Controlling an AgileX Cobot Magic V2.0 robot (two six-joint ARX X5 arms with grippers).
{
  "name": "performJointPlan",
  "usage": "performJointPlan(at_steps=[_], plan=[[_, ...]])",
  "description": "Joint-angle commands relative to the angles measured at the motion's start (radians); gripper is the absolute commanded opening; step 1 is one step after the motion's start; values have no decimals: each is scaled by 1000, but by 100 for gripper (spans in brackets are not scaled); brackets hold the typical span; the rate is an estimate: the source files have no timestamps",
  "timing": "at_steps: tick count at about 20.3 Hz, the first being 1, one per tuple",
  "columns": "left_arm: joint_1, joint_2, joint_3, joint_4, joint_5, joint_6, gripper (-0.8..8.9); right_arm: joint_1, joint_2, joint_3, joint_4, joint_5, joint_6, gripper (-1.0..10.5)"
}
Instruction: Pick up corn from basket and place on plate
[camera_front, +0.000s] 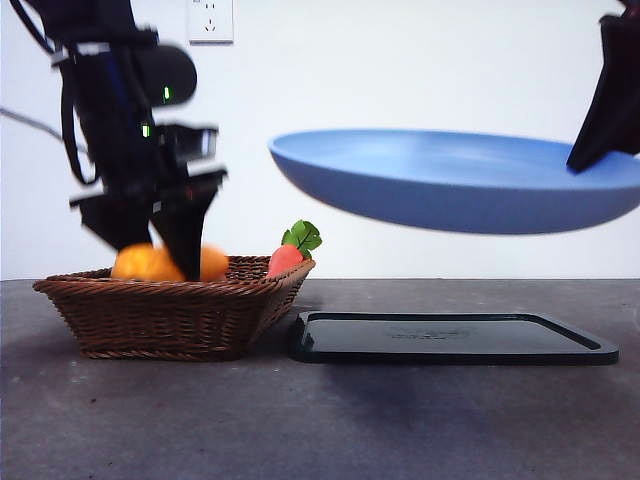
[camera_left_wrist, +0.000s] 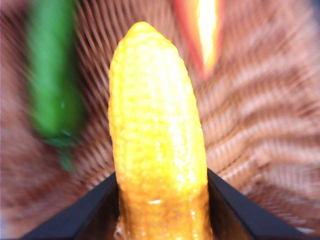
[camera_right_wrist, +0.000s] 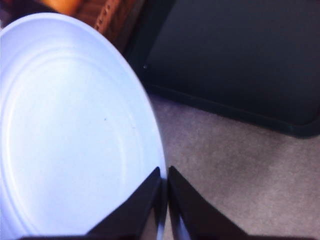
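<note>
The left gripper clamps the corn between its black jaws above the basket; a blurred green vegetable lies beside it.

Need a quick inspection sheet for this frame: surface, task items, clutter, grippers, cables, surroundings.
Surface: dark grey table, nothing spilled on it.
Corn: between the left gripper's jaws, low over the basket.
Basket: on the table, beside the tray.
Plate: held in the air by its rim, over the black tray, tilted slightly.
Clutter: carrot at the basket's near-tray end; a green item in the basket, blurred; black tray flat on the table.
Grippers: left gripper shut on the corn; right gripper pinching the plate's rim.
Cables: black cable along the left arm.
Surroundings: white wall, wall socket.
</note>
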Motion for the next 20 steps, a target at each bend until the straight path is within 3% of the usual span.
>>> performJointPlan(at_steps=[1,7,13,20], plan=[[-4,-56,48,-7,2,-24,203,2,51,21,27,-2,16,1],[-15,-177,65,-17,121,-56,203,2,167,21,85,-6,39,1],[-71,-220,64,-23,374,-76,203,2,297,21,158,-10,83,1],[-244,-106,64,-23,381,-26,203,-20,339,54,179,-42,108,1]])
